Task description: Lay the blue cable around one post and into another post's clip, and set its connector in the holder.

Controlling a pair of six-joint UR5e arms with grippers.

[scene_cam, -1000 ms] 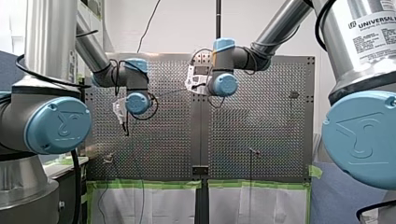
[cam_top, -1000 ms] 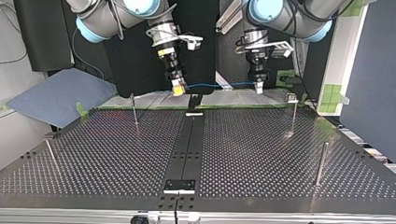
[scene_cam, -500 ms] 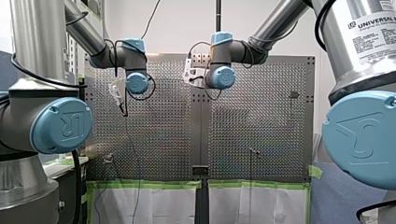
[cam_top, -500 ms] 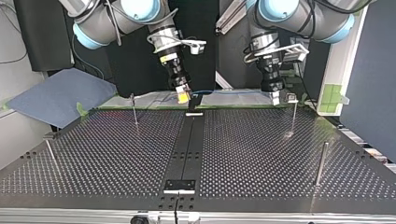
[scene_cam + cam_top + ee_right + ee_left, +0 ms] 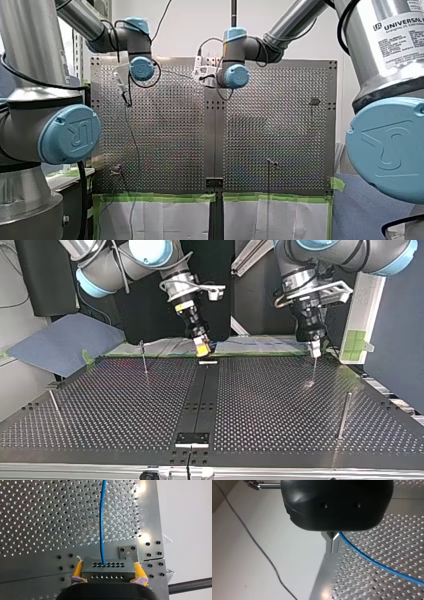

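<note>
My right gripper (image 5: 108,567) clamps the connector (image 5: 107,573) between yellow pads, over the middle of the table's (image 5: 125,405) arm-side edge; the blue cable (image 5: 102,517) runs from it to my left gripper (image 5: 332,545), closed on it near that edge's corner.

Robotics lab: perforated metal table (image 5: 125,405) with upright posts (image 5: 343,415).

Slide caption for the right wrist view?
Right gripper clamps the connector, blue cable running ahead over the perforated table.
</note>
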